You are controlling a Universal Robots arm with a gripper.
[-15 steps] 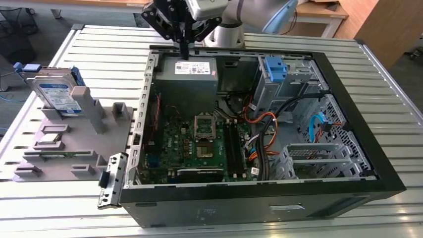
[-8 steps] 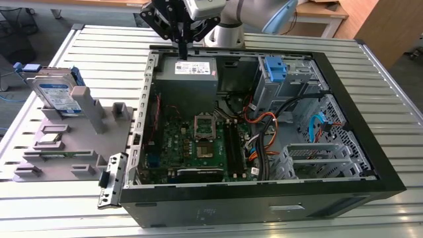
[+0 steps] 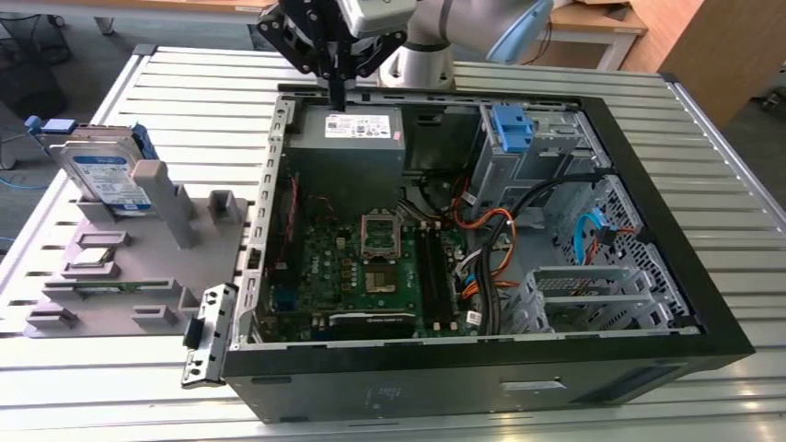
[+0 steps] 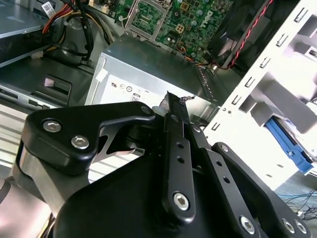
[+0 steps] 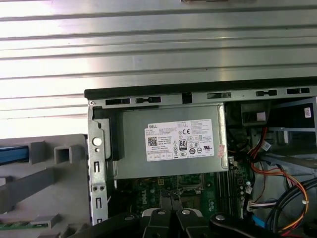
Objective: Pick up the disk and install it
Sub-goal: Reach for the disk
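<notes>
Our fingers are pressed together and carry nothing. In the exterior view they point straight down just above the grey power supply, at the twelve o'clock end of the open computer case. The second wrist view shows the same thing, with the two black fingers meeting as one bar over the power supply and its white sticker.

The disk is not in the case. It stands on edge in the grey holder on the slatted metal worktop, outside the case wall. From our fingers it lies between eight and nine o'clock in the exterior view, well apart, with the case's side wall between the two. Its blue-and-white labelled face is turned toward the camera and its blue bracket shows along the edges. We judge that it leans a little, and that as pictured its long side runs roughly from eleven o'clock to five o'clock.

So the relation that matters is sideways rather than vertical. We hang over the wrong object, and the disk sits off toward the exterior view's left. Inside the case a bare blue bracket sits at about one o'clock, and we do not take it for the disk.
</notes>
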